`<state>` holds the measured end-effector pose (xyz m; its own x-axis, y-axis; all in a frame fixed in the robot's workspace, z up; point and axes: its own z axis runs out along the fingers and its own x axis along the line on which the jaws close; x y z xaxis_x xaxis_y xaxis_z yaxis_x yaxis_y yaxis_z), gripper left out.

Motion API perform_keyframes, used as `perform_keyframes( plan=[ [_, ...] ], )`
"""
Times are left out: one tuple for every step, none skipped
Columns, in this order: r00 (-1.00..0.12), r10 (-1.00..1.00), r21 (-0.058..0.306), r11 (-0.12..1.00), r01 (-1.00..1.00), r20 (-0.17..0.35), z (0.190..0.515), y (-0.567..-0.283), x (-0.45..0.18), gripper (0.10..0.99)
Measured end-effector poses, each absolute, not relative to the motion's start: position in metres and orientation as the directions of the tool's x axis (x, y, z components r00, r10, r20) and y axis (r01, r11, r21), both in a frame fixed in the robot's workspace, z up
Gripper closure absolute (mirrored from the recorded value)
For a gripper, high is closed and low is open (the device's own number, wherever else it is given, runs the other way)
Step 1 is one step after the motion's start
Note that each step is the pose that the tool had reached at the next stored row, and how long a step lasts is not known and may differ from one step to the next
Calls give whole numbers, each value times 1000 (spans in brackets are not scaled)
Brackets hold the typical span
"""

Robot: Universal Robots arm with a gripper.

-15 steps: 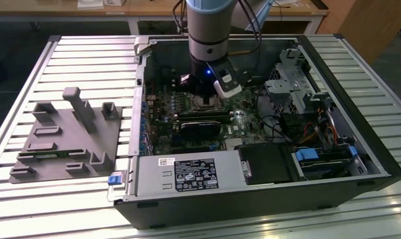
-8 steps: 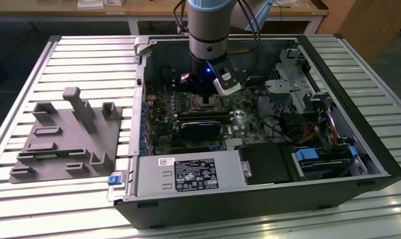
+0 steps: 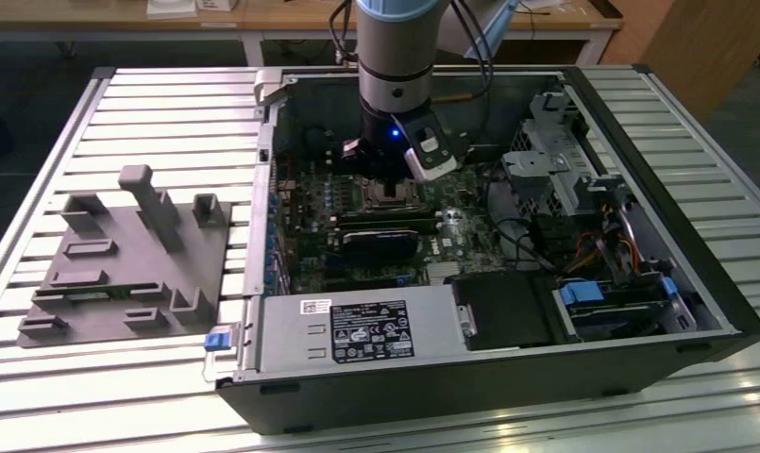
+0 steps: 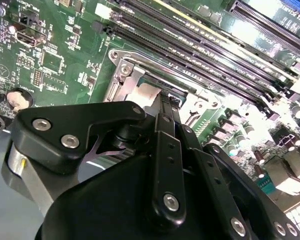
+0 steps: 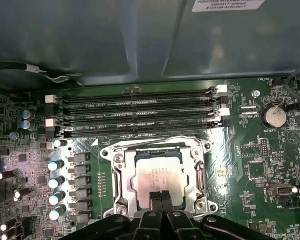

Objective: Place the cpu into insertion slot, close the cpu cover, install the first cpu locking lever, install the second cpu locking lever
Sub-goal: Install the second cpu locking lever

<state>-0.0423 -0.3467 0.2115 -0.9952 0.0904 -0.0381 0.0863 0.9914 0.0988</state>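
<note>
Item 1, my fingers (image 5: 159,199): in the first wrist view the two black tips sit pressed together with no gap, directly over the near edge of the cpu (image 5: 157,177). They appear to touch its face; they grip nothing. In the second wrist view the fingers (image 4: 166,107) reach down to the socket from the black linkage.

Item 2, cpu: pale silvery square, lying flat inside the slot (image 5: 121,175). Its silver rim frames the chip on all sides in the first wrist view.

Item 3, cover (image 5: 157,147): thin silver frame around the cpu, next to the memory slots (image 5: 140,117). I cannot tell whether it is raised or lying flat.

Item 4, board (image 5: 240,165): green, carrying a round coin battery (image 5: 274,116) and a row of capacitors (image 5: 55,182) beside the slot.

Item 5, case (image 3: 481,377): open black computer tower lying on its side on the desk (image 3: 165,104), a slatted metal surface. In the exterior view my arm (image 3: 398,57) comes straight down into the case over the slot (image 3: 390,195).

Item 6, fixture (image 3: 127,264): grey moulded tray with upright posts, on the desk at the exterior view's left, well apart from the case interior.
</note>
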Motion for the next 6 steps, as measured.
perform_keyframes(
  plan=[
    [-995, 90, 99, 991, 86, -38, 211, -347, -42, 980],
    [-995, 90, 99, 991, 86, -38, 211, -347, -42, 980],
    [-995, 90, 99, 991, 86, -38, 211, -347, -42, 980],
    [-995, 90, 99, 991, 86, -38, 211, -347, -42, 980],
    [-995, 90, 99, 991, 86, -38, 211, -347, -42, 980],
    [-995, 90, 99, 991, 86, -38, 211, -347, -42, 980]
  ],
)
